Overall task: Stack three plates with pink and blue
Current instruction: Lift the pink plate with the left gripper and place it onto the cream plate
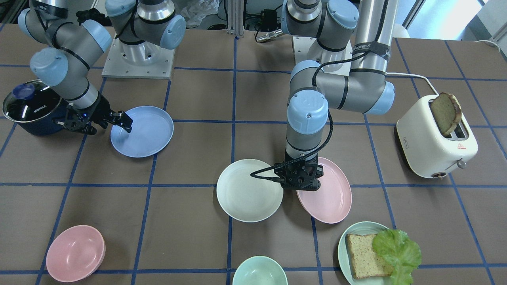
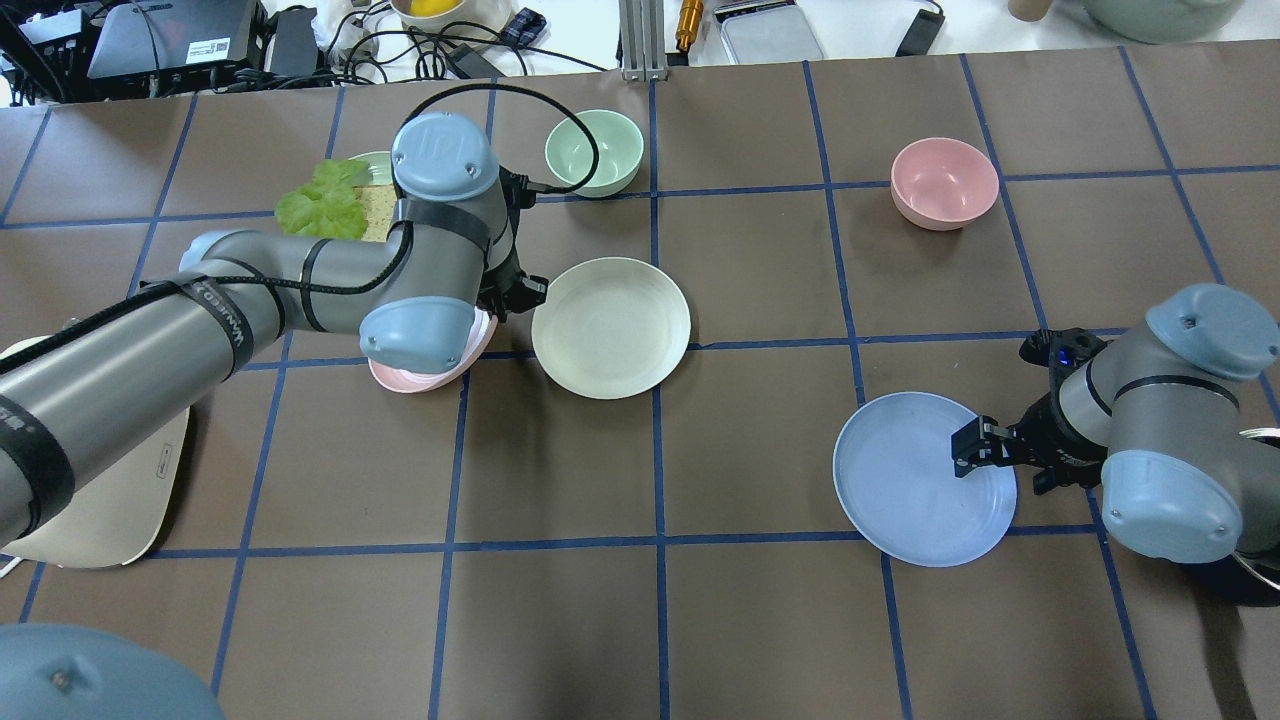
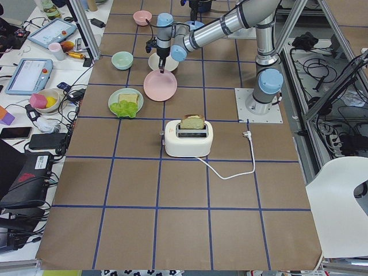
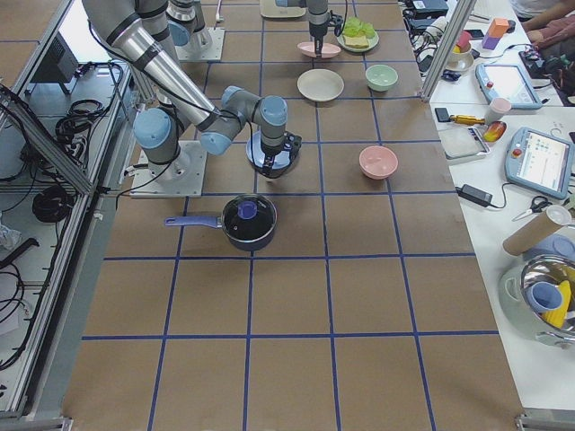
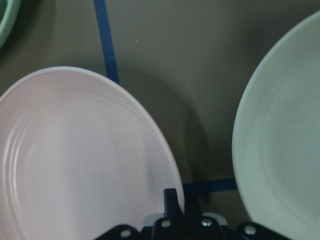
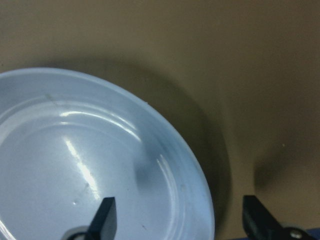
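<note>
Now: cream plate [image 1: 247,190] sits just right of pink plate [image 1: 330,198].
Left claw [image 5: 179,201] grips pink rim; right claw [image 6: 181,217] open astride blue plate [image 2: 900,480].

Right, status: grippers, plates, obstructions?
Left gripper shut on round pink plastic plate. Right gripper open astride rim of round blue plastic plate. Round cream plastic plate unobstructed.

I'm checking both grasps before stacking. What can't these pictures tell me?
Overhead: the left arm covers most of the pink plate.
Left wrist: the bottom edge cuts off the left tool above its fingertips.
Right wrist: the bottom edge cuts off the right tool; whether it touches the blue plate is unclear.
Overhead: the right arm and the frame edge hide most of the pot.
</note>
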`<control>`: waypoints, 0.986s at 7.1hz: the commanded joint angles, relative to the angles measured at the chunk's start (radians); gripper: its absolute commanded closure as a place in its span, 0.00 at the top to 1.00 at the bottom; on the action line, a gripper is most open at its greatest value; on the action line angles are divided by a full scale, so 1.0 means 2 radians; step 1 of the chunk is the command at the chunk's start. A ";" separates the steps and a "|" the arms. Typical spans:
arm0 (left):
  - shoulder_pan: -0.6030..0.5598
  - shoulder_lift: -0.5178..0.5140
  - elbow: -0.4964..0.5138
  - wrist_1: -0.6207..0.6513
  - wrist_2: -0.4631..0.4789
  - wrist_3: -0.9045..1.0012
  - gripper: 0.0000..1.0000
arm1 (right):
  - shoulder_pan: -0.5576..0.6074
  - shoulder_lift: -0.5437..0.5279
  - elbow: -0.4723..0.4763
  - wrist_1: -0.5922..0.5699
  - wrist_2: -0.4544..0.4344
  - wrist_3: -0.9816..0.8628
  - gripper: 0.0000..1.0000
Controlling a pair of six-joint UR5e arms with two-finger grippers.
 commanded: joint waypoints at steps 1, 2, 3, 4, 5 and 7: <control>-0.055 -0.011 0.084 -0.075 0.000 -0.090 0.00 | -0.002 0.000 0.000 0.004 0.000 -0.003 0.52; -0.084 -0.020 0.108 -0.100 -0.001 -0.146 0.00 | -0.008 0.000 0.000 0.005 0.000 -0.003 0.43; -0.114 -0.037 0.129 -0.100 -0.001 -0.185 0.00 | -0.020 0.000 0.000 0.007 0.001 -0.003 0.25; -0.138 -0.058 0.146 -0.093 -0.001 -0.231 0.00 | -0.025 -0.001 0.000 0.007 0.001 -0.008 0.06; -0.158 -0.065 0.149 -0.099 0.002 -0.241 0.00 | -0.025 -0.001 -0.001 0.007 0.003 -0.014 0.00; -0.159 -0.079 0.158 -0.076 0.005 -0.232 0.02 | -0.025 -0.007 -0.014 0.015 0.001 -0.013 0.00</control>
